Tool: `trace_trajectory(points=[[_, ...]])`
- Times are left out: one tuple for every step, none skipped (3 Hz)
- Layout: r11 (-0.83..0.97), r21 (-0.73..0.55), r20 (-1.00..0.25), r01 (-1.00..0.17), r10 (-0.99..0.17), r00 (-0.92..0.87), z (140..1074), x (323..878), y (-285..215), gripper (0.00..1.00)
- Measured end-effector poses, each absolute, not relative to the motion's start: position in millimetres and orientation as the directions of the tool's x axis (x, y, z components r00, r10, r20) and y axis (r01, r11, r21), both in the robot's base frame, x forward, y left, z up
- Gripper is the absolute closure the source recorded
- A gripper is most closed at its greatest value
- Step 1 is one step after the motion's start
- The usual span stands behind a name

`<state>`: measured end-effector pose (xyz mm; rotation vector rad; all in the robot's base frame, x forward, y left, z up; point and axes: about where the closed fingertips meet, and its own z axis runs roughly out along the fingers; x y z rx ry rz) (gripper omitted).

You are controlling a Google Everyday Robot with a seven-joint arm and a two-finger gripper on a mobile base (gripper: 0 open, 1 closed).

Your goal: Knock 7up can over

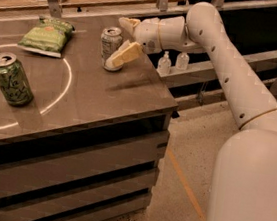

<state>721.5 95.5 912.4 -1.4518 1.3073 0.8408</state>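
Observation:
The 7up can (110,42), pale silver-grey with a silver top, stands upright near the far right part of the dark table (104,103). My gripper (124,39) is at the can's right side, held at can height. Its fingers are spread apart. The lower finger (125,54) lies against the can's lower right side and covers part of it. The upper finger (128,22) sits just above and to the right of the can's top. The gripper holds nothing.
A dark green patterned can (10,78) stands upright at the table's left. A green chip bag (47,36) lies at the far left. Two small clear bottles (165,63) stand on a ledge behind the table's right edge. A cluttered bench runs along the back.

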Motion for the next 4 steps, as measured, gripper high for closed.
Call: trace_trajectory(points=[[0.053, -0.171, -0.956, -0.984, -0.25, 0.152, 910.3, 725.0, 99.3, 0.0], [0.049, -0.132, -0.97, -0.99, -0.213, 0.119, 909.4, 725.8, 102.3, 0.0], [0.04, -0.099, -0.983, -0.994, -0.158, 0.092, 910.0, 725.8, 104.1, 0.25], [0.035, -0.08, -0.988, -0.996, -0.132, 0.075, 909.0, 726.5, 103.5, 0.5]])
